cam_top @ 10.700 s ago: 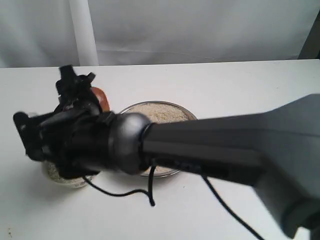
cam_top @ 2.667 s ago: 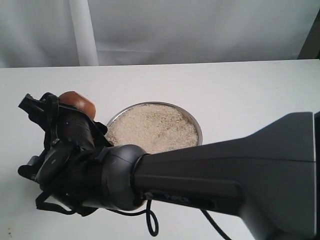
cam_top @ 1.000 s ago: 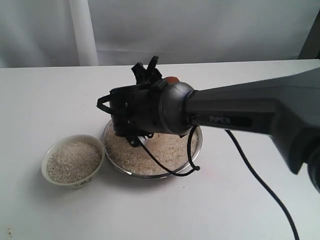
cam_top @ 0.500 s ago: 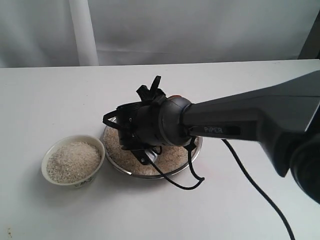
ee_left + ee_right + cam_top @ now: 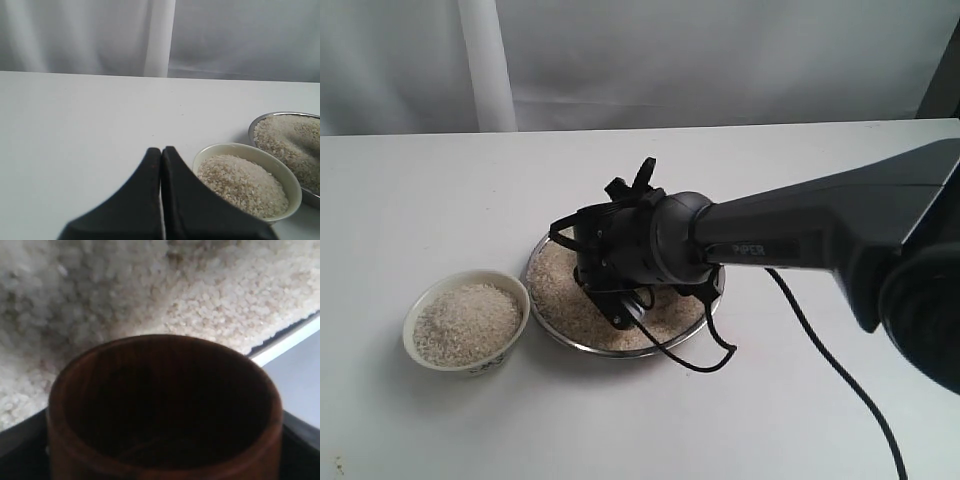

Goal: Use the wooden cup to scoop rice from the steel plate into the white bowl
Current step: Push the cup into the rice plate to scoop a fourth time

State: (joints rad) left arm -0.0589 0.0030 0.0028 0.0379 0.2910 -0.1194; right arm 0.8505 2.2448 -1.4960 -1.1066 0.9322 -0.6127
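Reddish-brown wood fills the right wrist view: the small barrel-shaped wooden cup [image 5: 165, 390], dark and empty inside, sits clamped between the black jaws of the right gripper [image 5: 160, 447], held low over the pale beige rice grains [image 5: 210, 305] heaped in the wide, shiny steel plate [image 5: 578, 345]. Just beside the plate stands the small cream-white ceramic bowl [image 5: 450, 362], filled with rice. The left gripper [image 5: 161, 165] hangs near that bowl, fingers pressed together.
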